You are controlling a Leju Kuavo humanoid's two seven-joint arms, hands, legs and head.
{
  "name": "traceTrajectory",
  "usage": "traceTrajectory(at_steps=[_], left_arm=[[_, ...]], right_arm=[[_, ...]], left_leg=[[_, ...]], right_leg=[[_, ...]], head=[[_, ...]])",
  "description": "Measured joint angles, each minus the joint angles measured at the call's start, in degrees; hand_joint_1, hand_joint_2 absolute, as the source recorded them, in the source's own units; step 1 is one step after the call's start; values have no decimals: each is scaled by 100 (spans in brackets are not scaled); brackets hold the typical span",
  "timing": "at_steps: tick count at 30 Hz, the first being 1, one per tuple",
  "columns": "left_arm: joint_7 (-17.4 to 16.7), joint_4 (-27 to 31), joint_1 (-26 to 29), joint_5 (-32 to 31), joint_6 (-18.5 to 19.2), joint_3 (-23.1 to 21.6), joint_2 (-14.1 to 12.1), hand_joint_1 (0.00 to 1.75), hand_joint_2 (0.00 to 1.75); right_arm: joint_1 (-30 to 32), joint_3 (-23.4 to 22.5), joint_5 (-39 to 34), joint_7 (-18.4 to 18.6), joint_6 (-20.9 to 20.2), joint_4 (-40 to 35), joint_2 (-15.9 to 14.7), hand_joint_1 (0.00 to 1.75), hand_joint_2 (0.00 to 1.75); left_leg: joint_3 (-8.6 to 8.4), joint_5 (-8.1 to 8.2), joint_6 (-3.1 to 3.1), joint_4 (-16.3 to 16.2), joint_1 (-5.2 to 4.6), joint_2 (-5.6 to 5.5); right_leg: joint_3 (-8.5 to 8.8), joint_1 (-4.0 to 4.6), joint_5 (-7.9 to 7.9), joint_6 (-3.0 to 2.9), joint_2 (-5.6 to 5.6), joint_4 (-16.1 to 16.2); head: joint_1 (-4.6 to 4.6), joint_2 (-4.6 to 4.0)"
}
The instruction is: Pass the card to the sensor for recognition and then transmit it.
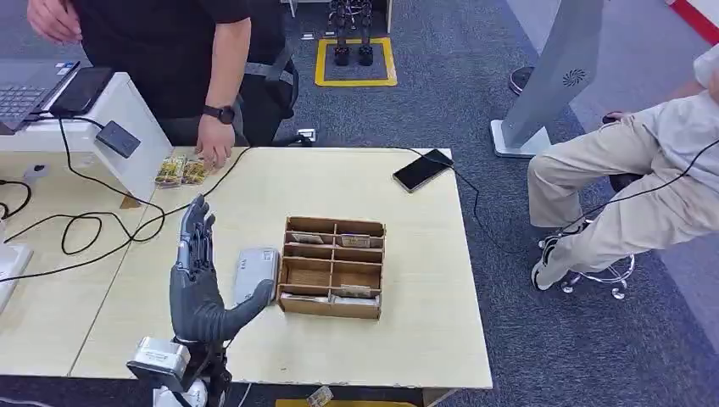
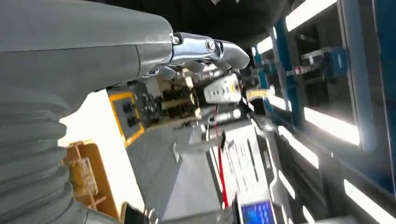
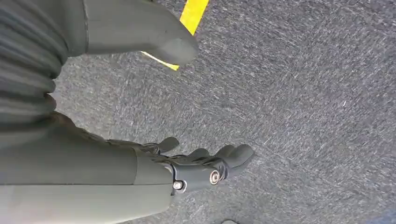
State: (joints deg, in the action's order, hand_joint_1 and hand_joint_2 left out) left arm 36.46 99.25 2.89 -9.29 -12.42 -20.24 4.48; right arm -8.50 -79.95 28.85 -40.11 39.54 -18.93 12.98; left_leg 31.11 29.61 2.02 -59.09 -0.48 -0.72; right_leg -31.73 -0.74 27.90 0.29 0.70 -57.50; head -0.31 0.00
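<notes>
While the head view shows the left hand [image 1: 197,280] spread empty above the wooden surface [image 1: 424,305], the right wrist view shows the right hand [image 3: 205,165] loosely apart, empty, over grey carpet [image 3: 303,93].

A robotics lab (yellow floor marking [image 1: 355,62], cabled table [image 1: 407,229], laptop [image 1: 25,89]).

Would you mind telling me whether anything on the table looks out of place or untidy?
Mostly tidy. The wooden organizer sits square with cards in its slots, and the left hand is raised, holding nothing. The one untidy thing is the black cable looping loosely across the table near that hand.
</notes>
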Motion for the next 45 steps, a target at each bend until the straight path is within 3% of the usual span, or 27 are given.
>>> traceTrajectory(at_steps=[6, 11, 21, 32, 45], left_arm=[[7, 0, 4, -191, 168, -138, -44, 0, 175], [-236, -57, -6, -1291, 177, -379, -166, 0, 175], [-696, -314, -107, -2427, 221, -727, -402, 0, 175], [-787, -536, -206, -2601, 223, -855, -542, 0, 175], [-2497, -1039, -646, -5550, -131, -1312, -735, 0, 175]], right_arm=[[28, 90, -78, 0, 2, -2, -24, 0, 175], [44, 199, -210, 0, 4, 0, -42, 0, 175], [67, 341, -308, 2, 9, 2, -55, 0, 175], [88, 380, -323, 4, 11, 7, -68, 0, 175], [118, 330, 35, 232, 11, -83, -52, 0, 175]], left_leg=[[0, 0, 0, 0, 0, 0], [1, 1, 0, 0, 0, 2], [2, 0, 0, 0, 0, 2], [4, 1, 0, 0, 0, 3], [5, 0, 0, 0, 0, 3]], right_leg=[[0, 0, 0, 0, 0, 0], [-1, 0, 0, 0, 2, 0], [-5, 0, 0, 0, 2, 0], [-7, 0, 0, 0, 4, 0], [-8, 0, 0, 0, 4, 0]], head=[[0, 0], [0, 0], [0, 0], [0, 0], [0, 0]])
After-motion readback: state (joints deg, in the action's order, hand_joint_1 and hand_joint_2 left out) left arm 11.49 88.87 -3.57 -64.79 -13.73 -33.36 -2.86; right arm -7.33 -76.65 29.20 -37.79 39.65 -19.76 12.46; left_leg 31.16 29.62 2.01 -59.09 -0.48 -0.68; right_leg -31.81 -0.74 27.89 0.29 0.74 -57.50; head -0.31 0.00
